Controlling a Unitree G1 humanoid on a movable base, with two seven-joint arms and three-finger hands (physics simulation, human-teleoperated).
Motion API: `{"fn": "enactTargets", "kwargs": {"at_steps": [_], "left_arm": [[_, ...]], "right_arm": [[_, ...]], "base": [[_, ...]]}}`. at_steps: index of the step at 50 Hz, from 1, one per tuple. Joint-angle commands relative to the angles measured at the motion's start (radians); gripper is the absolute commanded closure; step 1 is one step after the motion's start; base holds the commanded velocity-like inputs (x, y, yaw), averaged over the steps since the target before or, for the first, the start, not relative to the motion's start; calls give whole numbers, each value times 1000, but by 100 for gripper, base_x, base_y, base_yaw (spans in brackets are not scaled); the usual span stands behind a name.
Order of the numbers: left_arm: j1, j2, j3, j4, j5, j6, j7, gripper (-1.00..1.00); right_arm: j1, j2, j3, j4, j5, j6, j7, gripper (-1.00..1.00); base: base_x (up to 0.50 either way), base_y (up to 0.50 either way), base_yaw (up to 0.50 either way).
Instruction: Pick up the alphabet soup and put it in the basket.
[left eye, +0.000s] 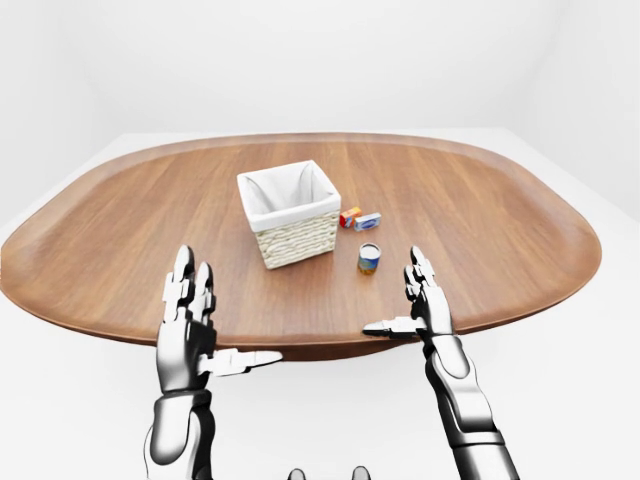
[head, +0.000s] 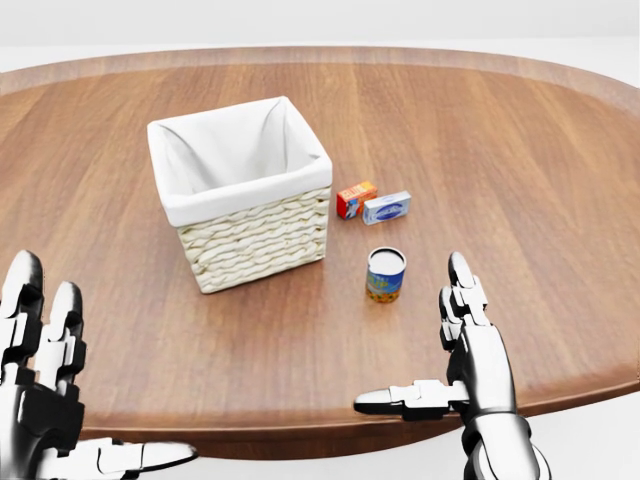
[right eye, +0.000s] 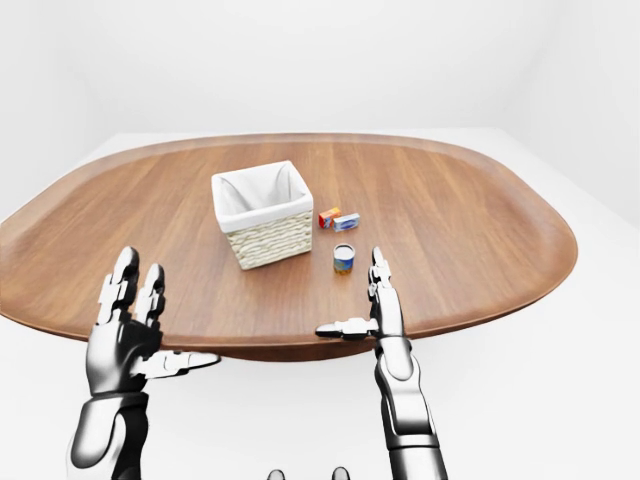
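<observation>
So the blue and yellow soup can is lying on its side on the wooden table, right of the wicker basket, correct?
Not quite. The blue and yellow soup can stands upright, its round top facing up, as the head view shows. It is on the oval wooden table, right of the white-lined wicker basket.

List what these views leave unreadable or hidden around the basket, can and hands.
- Basket floor: head view, hidden by its own near wall and white liner.
- Alphabet soup label text: too small in every view.
- Two small boxes: print too small.
- Left hand: head view, cut by the bottom-left edge.
</observation>
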Motion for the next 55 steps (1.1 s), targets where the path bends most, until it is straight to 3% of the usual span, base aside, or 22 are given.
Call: {"fn": "enactTargets", "kwargs": {"at_steps": [1,44,49,50,55], "left_arm": [[106,-25,17,-141,-49,0,-25,-100],[133,-34,12,-164,-54,0,-46,-100],[131,-34,11,-162,-54,0,-46,-100],[134,-35,10,-164,-53,0,-46,-100],[134,-34,11,-168,-56,0,-47,-100]], "right_arm": [[4,0,-1,-10,5,7,2,-100],[24,4,7,-35,3,8,13,-100],[16,4,8,-17,0,0,11,-100],[14,6,7,-7,-10,-18,-2,-100],[-9,3,3,38,-6,-32,-5,-100]], "base": [[39,0,0],[38,0,0],[29,0,0],[0,0,0],[0,0,0]]}}
